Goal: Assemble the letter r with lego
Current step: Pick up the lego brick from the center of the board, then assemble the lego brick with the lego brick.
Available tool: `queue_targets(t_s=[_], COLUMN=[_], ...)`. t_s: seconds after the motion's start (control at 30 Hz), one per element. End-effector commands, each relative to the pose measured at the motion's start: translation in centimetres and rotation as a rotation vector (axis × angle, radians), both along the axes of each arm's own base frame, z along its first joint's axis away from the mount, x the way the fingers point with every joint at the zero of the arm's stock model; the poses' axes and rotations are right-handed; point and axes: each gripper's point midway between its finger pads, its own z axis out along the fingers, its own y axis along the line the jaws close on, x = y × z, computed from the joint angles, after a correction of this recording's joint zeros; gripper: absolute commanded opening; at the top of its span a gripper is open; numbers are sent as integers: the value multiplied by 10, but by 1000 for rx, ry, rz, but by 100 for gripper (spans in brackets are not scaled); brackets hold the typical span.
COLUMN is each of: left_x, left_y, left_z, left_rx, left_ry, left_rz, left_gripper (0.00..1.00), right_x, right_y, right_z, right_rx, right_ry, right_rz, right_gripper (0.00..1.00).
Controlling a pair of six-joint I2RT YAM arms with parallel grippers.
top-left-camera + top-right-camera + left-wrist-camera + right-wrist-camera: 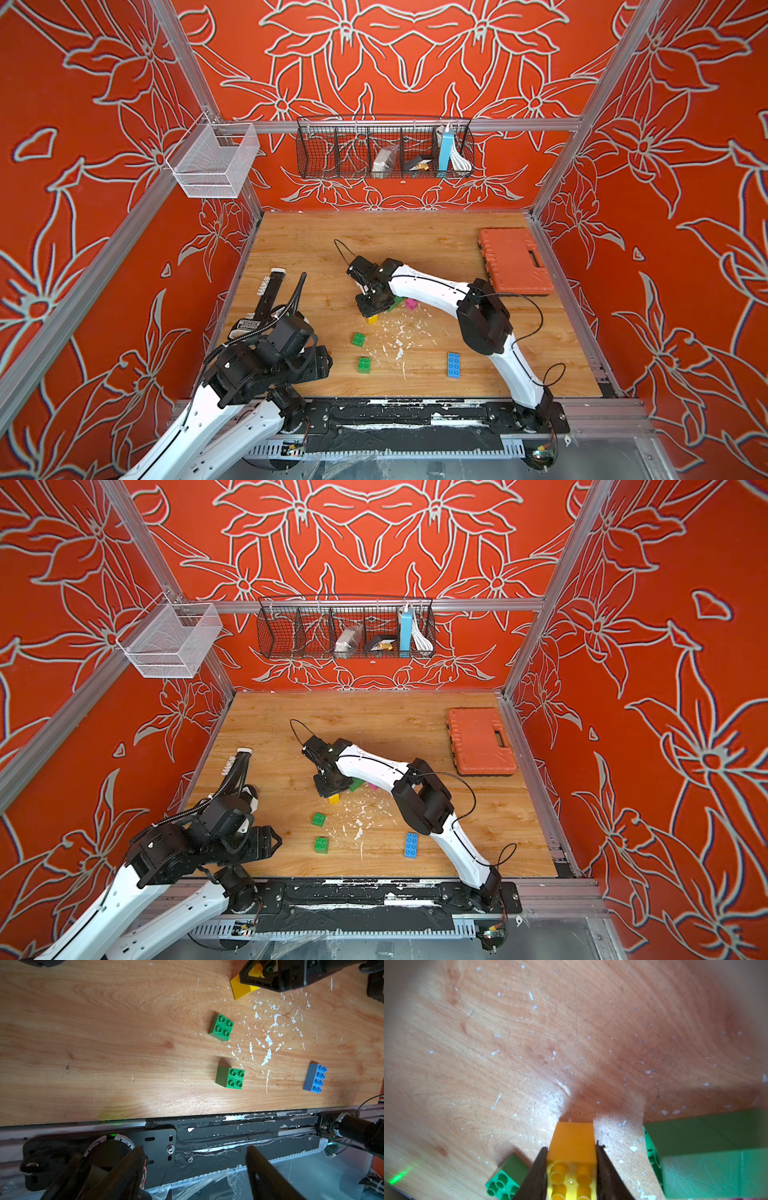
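One yellow brick (572, 1140) is the piece in play, studs up and clenched between the two dark fingers of the right pincer (571, 1145); whether its base rests on the worktop (529, 1043) or hangs just clear of it I cannot tell; just beside that pincer, on one flank, stands a bigger green block (695, 1147), not touching the fingers; a pink brick (411, 304) lies just past the green block, on the side of the pincer's own arm; on the opposite flank, near the pincer and toward the robot's base, sits the first loose green brick (358, 339), studs up; the second loose green brick (364, 365) lies farther from the pincer the same way; a blue brick (453, 365), long and studs up, is well apart from the right pincer, close to that arm's lower link; white flecks (399, 332) litter the wood between these pieces; the left pincer (195, 1147) is released, fingers spread with nothing between them, hanging over the worktop's front rail, the two loose green bricks out ahead of it and the blue one farther off; an orange case (515, 262) lies shut, well away from both pincers.
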Motion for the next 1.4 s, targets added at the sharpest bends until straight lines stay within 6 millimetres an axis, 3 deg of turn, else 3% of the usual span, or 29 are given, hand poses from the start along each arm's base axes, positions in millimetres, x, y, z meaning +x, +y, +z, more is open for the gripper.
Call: queue_targets(t_s=[0.0, 0.27, 0.37, 0.57, 0.83, 1.1, 1.37], left_x=[-1, -2, -7, -35, -53, -54, -55], left_y=[-1, -1, 1, 16, 28, 28, 27], left_z=[-2, 4, 8, 6, 23, 24, 25], left_rx=[-2, -36, -58, -48, -108, -117, -139], left_ry=[-3, -52, -78, -65, -167, -188, -223], left_rz=[-19, -24, -31, -84, -101, -115, -125], left_gripper=[78, 77, 77, 75, 75, 73, 73], right_x=[-14, -50, -69, -102, -142, -160, -155], right_y=[-15, -18, -23, -28, 3, 7, 7], right_z=[16, 82, 90, 89, 81, 55, 48], right_rx=[-22, 160, 177, 172, 243, 124, 57], right_ry=[10, -50, -121, -144, -176, -164, -183], right_rz=[56, 385, 526, 671, 813, 907, 912], right_gripper=[0, 0, 0, 0, 0, 0, 0])
